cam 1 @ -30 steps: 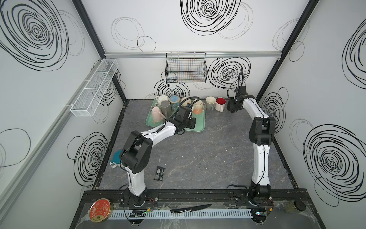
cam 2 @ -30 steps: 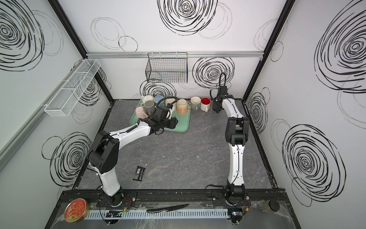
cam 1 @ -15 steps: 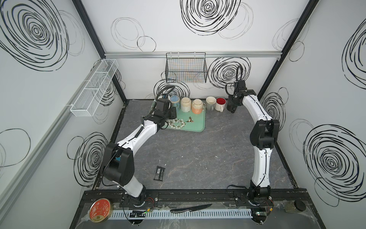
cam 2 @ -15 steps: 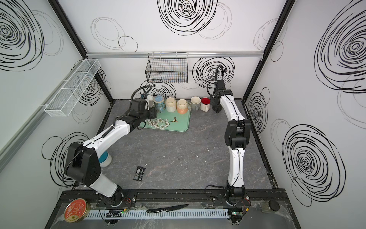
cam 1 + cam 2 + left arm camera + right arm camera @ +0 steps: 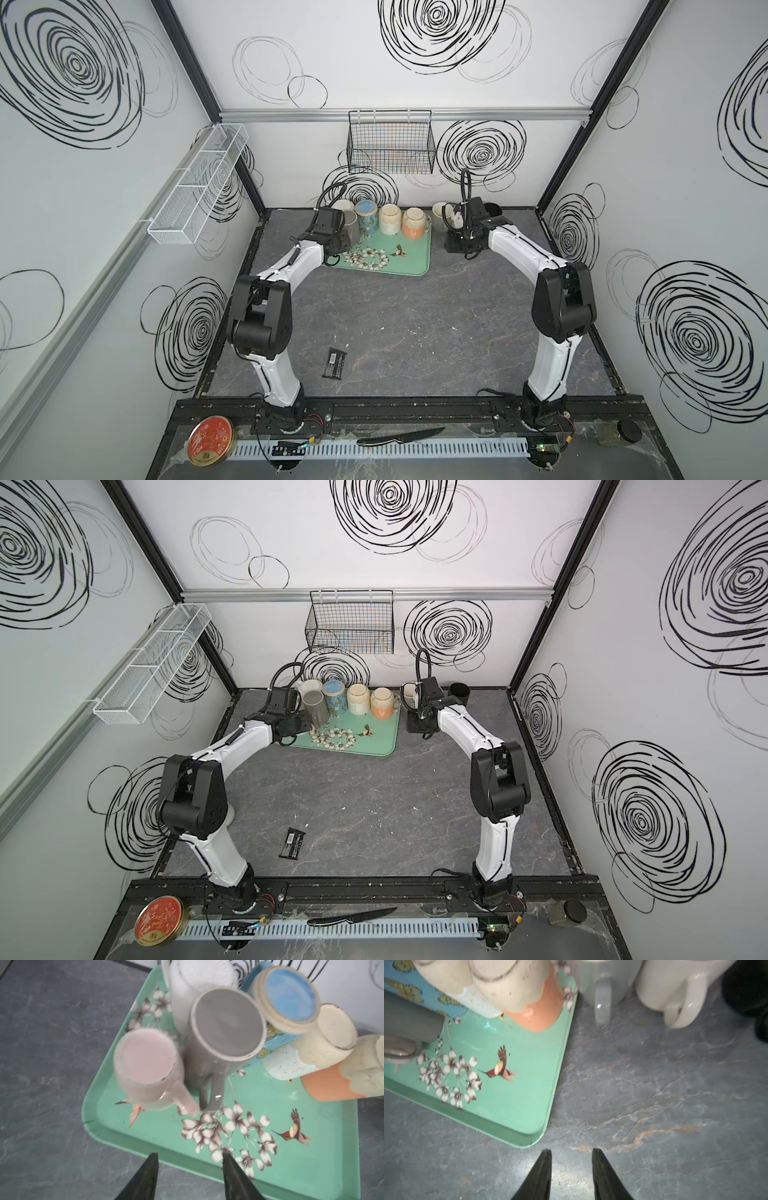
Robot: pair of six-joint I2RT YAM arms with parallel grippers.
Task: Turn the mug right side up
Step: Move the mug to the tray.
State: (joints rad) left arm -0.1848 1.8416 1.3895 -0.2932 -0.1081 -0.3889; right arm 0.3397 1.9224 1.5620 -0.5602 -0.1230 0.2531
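Looks down on a dark stone-patterned table [image 5: 395,324] with a mint-green flowered tray [image 5: 409,262] near the back wall. Crowded upside down on the tray's far half: a pink mug [image 5: 145,1059], a grey mug [image 5: 226,1022] right beside it, a white mug [image 5: 182,987] behind them, then a blue mug [image 5: 288,995], a cream mug [image 5: 332,1028] and an orange mug [image 5: 332,1082] in a row. Pink and grey handles both pointing toward the left gripper [image 5: 189,1153]. Hovers at the tray's near edge, jaws partly apart, nothing between them. Over bare table just past the tray's corner, the right gripper [image 5: 571,1149]: jaws a narrower gap apart, likewise gripping nothing. On the table beside the tray: a pale grey mug [image 5: 602,976], an ivory mug [image 5: 664,985] and a black cup [image 5: 494,209].
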